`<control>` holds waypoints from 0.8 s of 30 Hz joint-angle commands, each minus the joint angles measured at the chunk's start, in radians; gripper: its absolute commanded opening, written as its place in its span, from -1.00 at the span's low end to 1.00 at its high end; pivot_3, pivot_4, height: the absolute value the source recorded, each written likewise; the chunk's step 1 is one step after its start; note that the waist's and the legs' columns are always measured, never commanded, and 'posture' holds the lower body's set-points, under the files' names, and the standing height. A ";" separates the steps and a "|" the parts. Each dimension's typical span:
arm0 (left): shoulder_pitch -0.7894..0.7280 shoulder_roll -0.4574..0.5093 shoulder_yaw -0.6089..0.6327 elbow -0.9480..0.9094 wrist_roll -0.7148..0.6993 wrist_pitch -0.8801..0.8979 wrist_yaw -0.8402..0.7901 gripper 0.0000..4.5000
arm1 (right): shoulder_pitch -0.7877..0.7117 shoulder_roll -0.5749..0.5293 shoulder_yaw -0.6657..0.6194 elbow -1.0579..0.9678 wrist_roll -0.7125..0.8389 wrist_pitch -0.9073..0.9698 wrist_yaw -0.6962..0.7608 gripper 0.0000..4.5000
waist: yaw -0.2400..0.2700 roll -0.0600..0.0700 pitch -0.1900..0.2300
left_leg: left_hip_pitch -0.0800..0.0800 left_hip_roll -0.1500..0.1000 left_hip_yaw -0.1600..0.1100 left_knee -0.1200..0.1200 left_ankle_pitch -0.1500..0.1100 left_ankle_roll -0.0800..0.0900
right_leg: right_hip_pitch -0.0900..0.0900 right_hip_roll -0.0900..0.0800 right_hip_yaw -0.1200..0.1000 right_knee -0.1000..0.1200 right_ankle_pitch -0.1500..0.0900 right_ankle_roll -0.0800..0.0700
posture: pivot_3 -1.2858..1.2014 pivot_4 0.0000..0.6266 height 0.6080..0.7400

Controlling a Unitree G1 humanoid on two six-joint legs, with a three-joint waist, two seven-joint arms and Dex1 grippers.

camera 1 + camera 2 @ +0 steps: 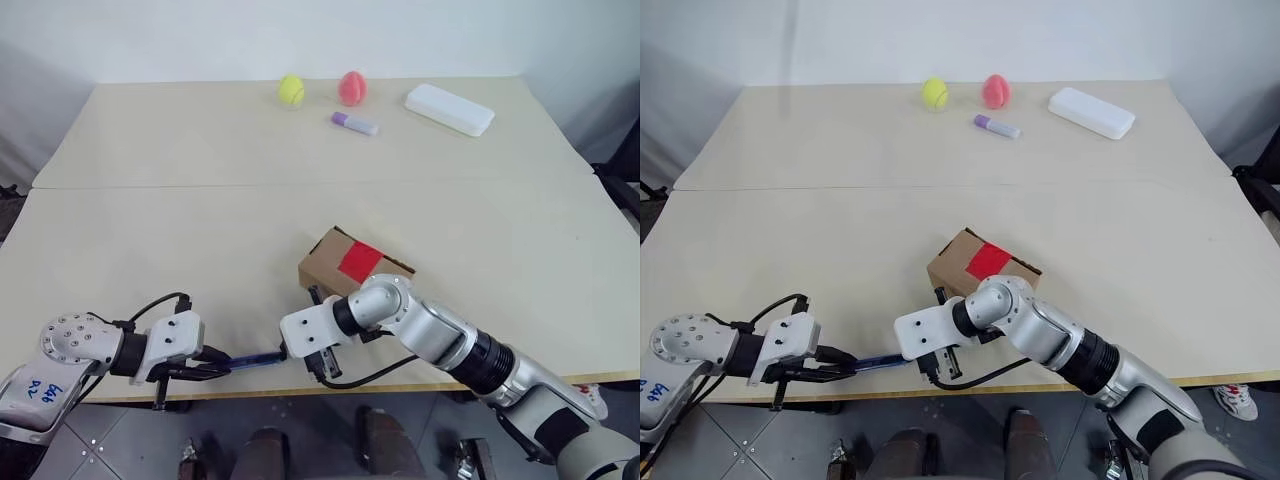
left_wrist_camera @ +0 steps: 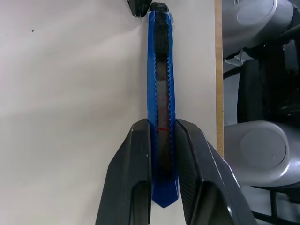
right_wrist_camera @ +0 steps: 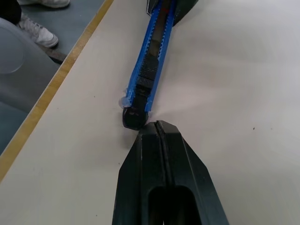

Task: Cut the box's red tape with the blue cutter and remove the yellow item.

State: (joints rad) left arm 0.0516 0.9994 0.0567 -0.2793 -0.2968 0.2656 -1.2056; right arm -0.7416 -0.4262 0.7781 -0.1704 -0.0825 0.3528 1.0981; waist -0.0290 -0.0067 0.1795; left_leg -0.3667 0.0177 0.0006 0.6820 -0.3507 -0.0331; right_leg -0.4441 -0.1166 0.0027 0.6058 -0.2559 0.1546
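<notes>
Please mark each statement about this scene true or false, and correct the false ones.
1. The left gripper is shut on the blue cutter. True.
2. The right gripper is open wide. False: its fingers are pressed together, at the cutter's dark end.
3. The red tape is on the box. True.
4. The white case lies beside the box. False: it lies at the table's far edge, apart from it.
5. The lilac tube lies near the pink ball. True.

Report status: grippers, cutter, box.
Left gripper shut on cutter. Right gripper shut, empty, at cutter's tip. Box taped, tape uncut. Nothing in the way.
</notes>
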 commanded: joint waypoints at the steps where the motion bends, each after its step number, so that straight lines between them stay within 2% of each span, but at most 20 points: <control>1: 0.000 -0.009 -0.022 -0.002 -0.002 0.017 0.001 -0.82 | 0.003 0.019 -0.035 -0.048 0.010 0.010 0.010 -0.99 | 0.000 0.000 0.000 | 0.000 0.000 0.000 0.000 0.000 0.000 | 0.000 0.000 0.000 0.000 0.000 0.000 | 0.03 -0.52 1.00; 14: -0.039 -0.017 -0.049 0.020 0.009 0.035 0.007 -0.82 | 0.028 0.017 -0.092 -0.082 0.056 -0.013 0.056 -0.99 | 0.002 0.000 0.000 | 0.000 0.000 0.000 0.001 0.000 0.000 | 0.000 0.000 0.000 0.001 0.000 0.000 | 0.03 -0.52 1.00; 24: -0.059 -0.027 -0.059 0.034 0.012 0.022 0.010 -0.82 | 0.070 0.010 -0.040 0.007 -0.030 -0.098 0.046 -0.99 | 0.003 0.000 0.000 | 0.001 0.000 0.000 0.001 0.000 0.000 | 0.000 0.000 0.000 0.002 0.000 0.000 | 0.03 -0.52 1.00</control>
State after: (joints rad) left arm -0.0048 0.9855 0.0184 -0.2575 -0.2957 0.2925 -1.2053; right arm -0.6771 -0.4194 0.7289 -0.1824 -0.0856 0.2712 1.1525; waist -0.0264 -0.0067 0.1793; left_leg -0.3656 0.0175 0.0006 0.6828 -0.3504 -0.0330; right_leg -0.4436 -0.1168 0.0027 0.6077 -0.2560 0.1544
